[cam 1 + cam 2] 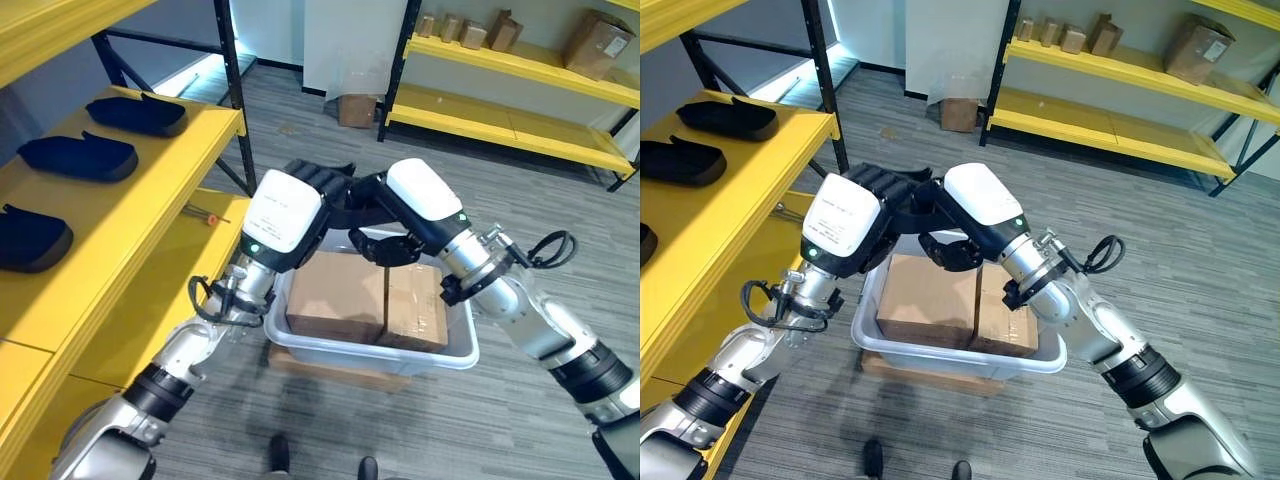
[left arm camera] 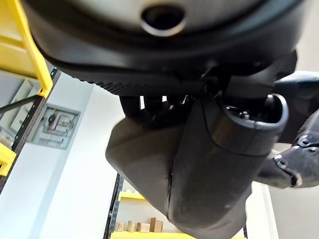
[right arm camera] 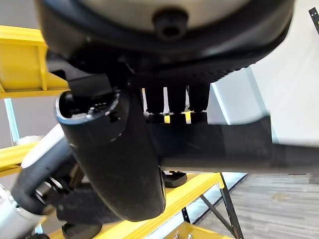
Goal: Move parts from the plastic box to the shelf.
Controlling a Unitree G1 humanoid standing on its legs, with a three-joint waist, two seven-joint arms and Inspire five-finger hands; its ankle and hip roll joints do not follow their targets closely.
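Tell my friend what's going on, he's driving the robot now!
Left hand and right hand are raised together above the plastic box, the right holding one dark part and the left closing on it.
Three dark parts already lie on the yellow shelf at the robot's left.
The box holds two cardboard cartons.
Left to do: carry the held part over to the shelf and set it beside the others.

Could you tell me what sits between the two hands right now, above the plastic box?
A dark part, gripped by the right hand with the left hand closing on it, over the plastic box; the left eye view shows it.
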